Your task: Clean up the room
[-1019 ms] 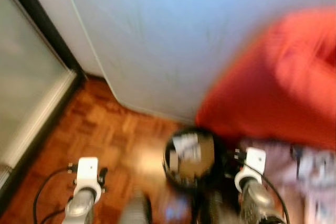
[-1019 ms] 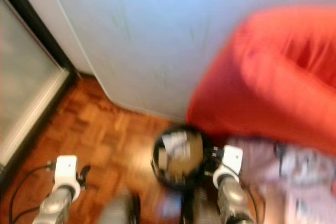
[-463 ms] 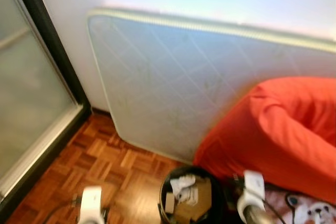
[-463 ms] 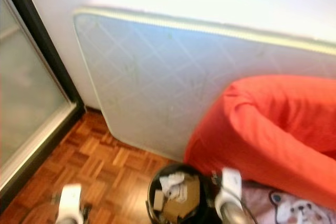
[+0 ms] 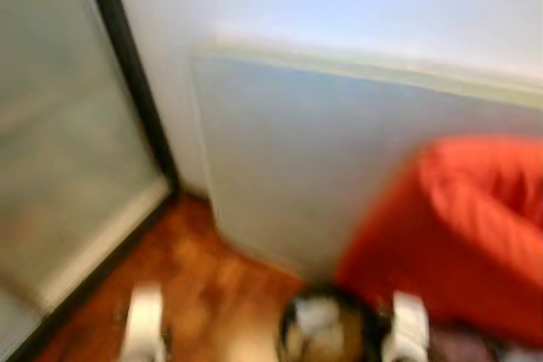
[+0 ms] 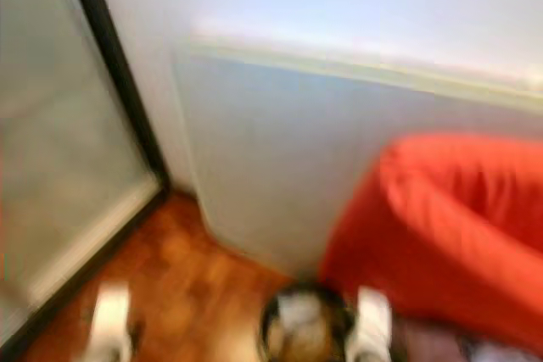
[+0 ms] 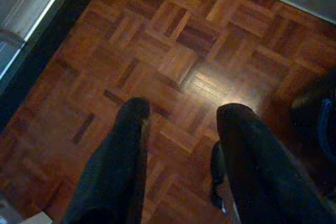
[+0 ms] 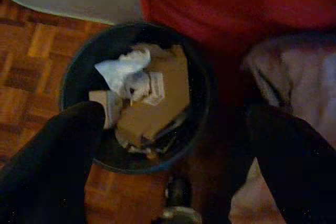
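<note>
Glossy wood parquet floor (image 7: pixel 173 51) — crumpled paper and cardboard in the bin (image 8: pixel 79 77).

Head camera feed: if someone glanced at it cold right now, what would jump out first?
The big red beanbag on the right, slumped against a pale mattress propped on the wall. Just below, a black waste bin stuffed with cardboard and crumpled paper stands on the parquet floor, with the right gripper open above it.

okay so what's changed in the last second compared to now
Both grippers rose a little, and the head camera moved: it tilted up, then swung left, so the glass door takes up more of the picture. The mattress, red beanbag and trash bin stayed put. Both grippers, left and right, are still open and empty.
</note>
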Motion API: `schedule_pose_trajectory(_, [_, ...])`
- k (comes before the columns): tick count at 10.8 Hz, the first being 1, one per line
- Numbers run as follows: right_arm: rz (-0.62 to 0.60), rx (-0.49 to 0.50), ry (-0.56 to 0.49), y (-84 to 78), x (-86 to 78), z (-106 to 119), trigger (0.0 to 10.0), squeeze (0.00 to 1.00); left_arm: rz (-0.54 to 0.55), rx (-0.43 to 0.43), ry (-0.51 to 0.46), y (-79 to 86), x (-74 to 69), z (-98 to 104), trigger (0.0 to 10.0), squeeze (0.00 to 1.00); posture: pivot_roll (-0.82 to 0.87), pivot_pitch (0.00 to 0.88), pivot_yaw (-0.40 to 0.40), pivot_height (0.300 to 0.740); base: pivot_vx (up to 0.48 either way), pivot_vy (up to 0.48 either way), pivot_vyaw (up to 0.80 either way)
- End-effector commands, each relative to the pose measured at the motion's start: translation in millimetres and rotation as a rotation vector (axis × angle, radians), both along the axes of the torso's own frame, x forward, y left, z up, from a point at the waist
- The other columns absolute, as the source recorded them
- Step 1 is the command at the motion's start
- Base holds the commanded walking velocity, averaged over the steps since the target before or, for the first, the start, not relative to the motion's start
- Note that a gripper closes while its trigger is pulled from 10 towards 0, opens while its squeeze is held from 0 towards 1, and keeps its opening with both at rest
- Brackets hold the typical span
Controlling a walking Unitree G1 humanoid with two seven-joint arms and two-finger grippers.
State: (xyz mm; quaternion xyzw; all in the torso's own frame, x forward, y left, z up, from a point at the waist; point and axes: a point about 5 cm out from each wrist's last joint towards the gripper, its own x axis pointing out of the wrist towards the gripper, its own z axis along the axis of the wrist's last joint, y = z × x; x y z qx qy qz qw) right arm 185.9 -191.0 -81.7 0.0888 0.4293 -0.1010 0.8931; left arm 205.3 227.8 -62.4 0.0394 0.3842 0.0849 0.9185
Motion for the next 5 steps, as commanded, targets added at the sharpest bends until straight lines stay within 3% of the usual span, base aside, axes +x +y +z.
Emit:
schedule_pose_trajectory(1, [0.000, 0.015, 0.006, 4.5, -0.1, -0.8, 10.0, 0.00, 0.001, 0.003, -0.003, 1.1, 3.5, 2.0, 10.0, 0.00, 0.17, 0.000, 0.004, 0.740, 0.000, 0.000, 0.00])
schedule_pose_trajectory(5, [0.018, 0.003, -0.023, -0.5, 8.7, 4.4, 10.0, 0.00, 0.001, -0.028, 0.026, -8.2, -4.5, -4.9, 10.0, 0.00, 0.16, 0.000, -0.021, 0.740, 0.000, 0.000, 0.00])
